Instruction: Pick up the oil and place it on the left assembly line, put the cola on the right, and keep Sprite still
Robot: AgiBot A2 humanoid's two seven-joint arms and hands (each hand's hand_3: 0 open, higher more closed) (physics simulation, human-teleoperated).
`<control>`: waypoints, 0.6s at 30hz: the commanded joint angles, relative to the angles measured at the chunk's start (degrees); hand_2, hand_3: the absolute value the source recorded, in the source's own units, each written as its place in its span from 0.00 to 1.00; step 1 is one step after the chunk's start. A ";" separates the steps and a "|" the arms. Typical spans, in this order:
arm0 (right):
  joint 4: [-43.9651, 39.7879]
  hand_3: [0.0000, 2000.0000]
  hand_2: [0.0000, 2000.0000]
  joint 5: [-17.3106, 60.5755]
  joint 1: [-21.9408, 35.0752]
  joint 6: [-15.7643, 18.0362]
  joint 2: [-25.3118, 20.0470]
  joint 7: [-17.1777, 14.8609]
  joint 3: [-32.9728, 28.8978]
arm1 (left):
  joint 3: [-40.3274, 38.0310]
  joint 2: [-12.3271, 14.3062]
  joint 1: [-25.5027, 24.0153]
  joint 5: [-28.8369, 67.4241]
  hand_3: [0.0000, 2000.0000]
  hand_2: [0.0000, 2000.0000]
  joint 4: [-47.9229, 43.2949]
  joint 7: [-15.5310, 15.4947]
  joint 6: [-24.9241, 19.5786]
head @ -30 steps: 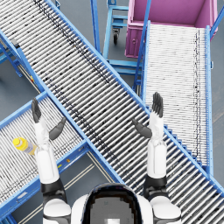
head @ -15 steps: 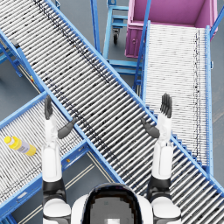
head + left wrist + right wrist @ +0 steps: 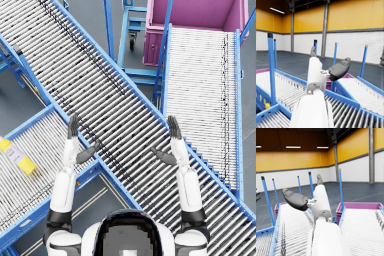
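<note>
Oil bottle (image 3: 16, 156), yellow with a pale label, lies on the left roller line (image 3: 47, 132), well left of the central conveyor (image 3: 110, 95). Left hand (image 3: 76, 146) hovers at that conveyor's left rail, fingers straight, thumb held apart, holding nothing. Right hand (image 3: 171, 147) hovers over the conveyor's rollers, likewise spread and empty. Right roller line (image 3: 200, 90) runs off the conveyor's right rail to a pink bin (image 3: 200, 12).
</note>
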 commanded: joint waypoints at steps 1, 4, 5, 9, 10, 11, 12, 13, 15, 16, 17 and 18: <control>0.05 0.00 0.00 -0.79 -0.53 0.24 0.85 -0.24 0.68 | 0.70 -0.30 -0.39 -0.91 0.00 0.00 -0.05 0.24 0.24; 0.19 0.00 0.00 -2.92 -1.97 0.88 3.14 -0.88 2.52 | 2.58 -1.10 -1.46 -3.33 0.00 0.00 -0.17 0.88 0.88; 0.20 0.00 0.00 -3.11 -2.09 0.93 3.34 -0.94 2.69 | 2.75 -1.17 -1.55 -3.55 0.00 0.00 -0.18 0.94 0.94; 0.22 0.00 0.00 -3.47 -2.31 1.04 3.70 -1.05 3.00 | 3.07 -1.30 -1.71 -3.96 0.00 0.00 -0.20 1.05 1.05; 0.23 0.00 0.00 -3.51 -2.34 1.05 3.74 -1.06 3.04 | 3.10 -1.31 -1.73 -4.00 0.00 0.00 -0.20 1.06 1.06; 0.23 0.00 0.00 -3.53 -2.35 1.06 3.76 -1.07 3.06 | 3.12 -1.32 -1.74 -4.03 0.00 0.00 -0.20 1.07 1.07; 0.23 0.00 0.00 -3.55 -2.36 1.06 3.78 -1.08 3.08 | 3.14 -1.33 -1.75 -4.05 0.00 0.00 -0.20 1.07 1.08; 0.23 0.00 0.00 -3.57 -2.37 1.07 3.79 -1.08 3.09 | 3.15 -1.33 -1.75 -4.07 0.00 0.00 -0.21 1.08 1.08; 0.23 0.00 0.00 -3.58 -2.38 1.07 3.81 -1.09 3.10 | 3.17 -1.34 -1.76 -4.09 0.00 0.00 -0.21 1.08 1.09; 0.23 0.00 0.00 -3.59 -2.38 1.08 3.81 -1.09 3.11 | 3.17 -1.34 -1.76 -4.09 0.00 0.00 -0.21 1.08 1.09; 0.23 0.00 0.00 -3.59 -2.38 1.08 3.81 -1.09 3.11 | 3.18 -1.34 -1.76 -4.10 0.00 0.00 -0.21 1.09 1.09; 0.23 0.00 0.00 -3.59 -2.38 1.08 3.82 -1.09 3.11 | 3.18 -1.34 -1.76 -4.10 0.00 0.00 -0.21 1.09 1.09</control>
